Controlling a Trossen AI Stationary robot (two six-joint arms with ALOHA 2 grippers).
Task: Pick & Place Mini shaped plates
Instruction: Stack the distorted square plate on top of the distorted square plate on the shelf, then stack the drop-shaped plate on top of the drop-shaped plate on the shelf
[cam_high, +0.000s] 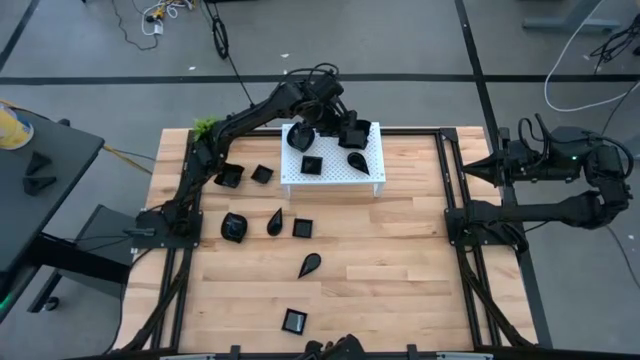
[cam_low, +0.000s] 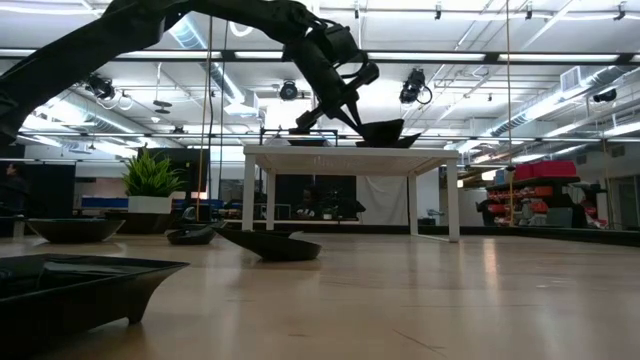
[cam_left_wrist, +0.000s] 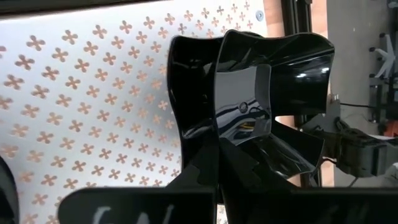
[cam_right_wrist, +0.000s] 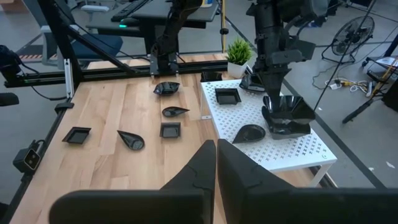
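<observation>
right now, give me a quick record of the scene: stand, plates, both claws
stand: white perforated stand, far side of the wooden table
on stand: square plate, teardrop plate, wavy-edged plates at one corner
on table: seven more plates
left claw: shut on the rim of the top wavy-edged plate
right claw: shut, empty, parked at table's right edge

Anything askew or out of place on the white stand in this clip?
Nothing spilled or broken. One oddity: the left claw, shut on a wavy-edged plate, has it seated on another plate at the white stand corner, the pair looking stacked slightly out of line.
</observation>
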